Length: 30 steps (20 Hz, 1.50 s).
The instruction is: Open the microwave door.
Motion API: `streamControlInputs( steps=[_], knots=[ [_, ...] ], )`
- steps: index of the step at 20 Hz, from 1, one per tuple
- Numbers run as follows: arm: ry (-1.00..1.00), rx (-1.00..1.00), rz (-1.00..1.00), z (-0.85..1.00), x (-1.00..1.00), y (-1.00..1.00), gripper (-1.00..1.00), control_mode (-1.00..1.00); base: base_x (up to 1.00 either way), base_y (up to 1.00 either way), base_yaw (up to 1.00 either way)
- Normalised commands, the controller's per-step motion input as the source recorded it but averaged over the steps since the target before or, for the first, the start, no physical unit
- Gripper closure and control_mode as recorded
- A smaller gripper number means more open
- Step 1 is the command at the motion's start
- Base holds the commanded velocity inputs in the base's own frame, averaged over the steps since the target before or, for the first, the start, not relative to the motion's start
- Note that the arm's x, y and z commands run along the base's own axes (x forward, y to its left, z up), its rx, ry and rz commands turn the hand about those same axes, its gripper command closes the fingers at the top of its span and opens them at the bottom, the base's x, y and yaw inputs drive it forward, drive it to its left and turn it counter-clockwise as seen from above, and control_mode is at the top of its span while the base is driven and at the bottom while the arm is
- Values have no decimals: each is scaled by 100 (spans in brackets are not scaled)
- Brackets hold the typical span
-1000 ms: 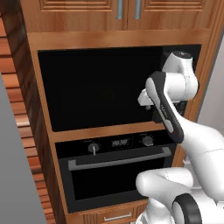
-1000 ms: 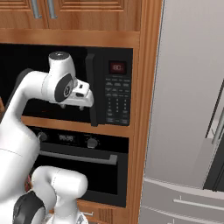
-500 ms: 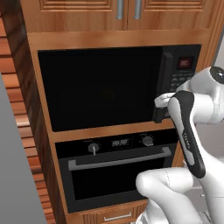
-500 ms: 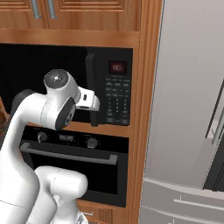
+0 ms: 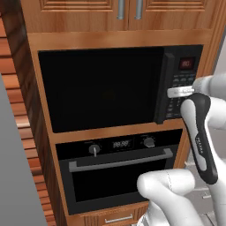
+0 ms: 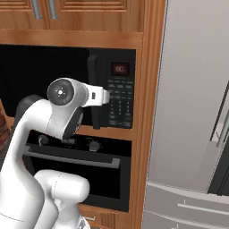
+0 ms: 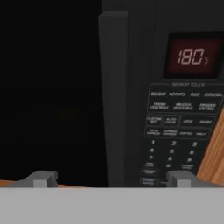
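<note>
claw (image 7: 111, 178): wide open, holds nothing | microwave door (image 5: 103, 90): shut, right in front of claw | handle strip (image 7: 114, 100): tall, up-and-down, between the two fingers (image 7: 41, 178)

microwave door (image 5: 101, 90): glossy black; display (image 7: 191, 56): red; oven handle (image 5: 120, 161): silver; cabinets (image 5: 88, 9): brown wood
</note>
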Motion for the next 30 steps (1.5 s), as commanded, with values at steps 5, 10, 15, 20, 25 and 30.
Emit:
streamControlInputs(
  steps=[5,10,15,20,25,30],
  knots=[
    [-4,0,0,21,30,0,-100,-100,0,0,0],
    [0,2,0,1,53,0,-100,-100,0,0,0],
    [0,1,0,-3,68,0,-100,-100,0,0,0],
    [0,0,0,-11,60,-1,-100,-100,0,0,0],
    [0,0,0,-9,54,-5,-100,-100,0,0,0],
    [0,0,0,-17,42,-15,-100,-100,0,0,0]
  ],
)
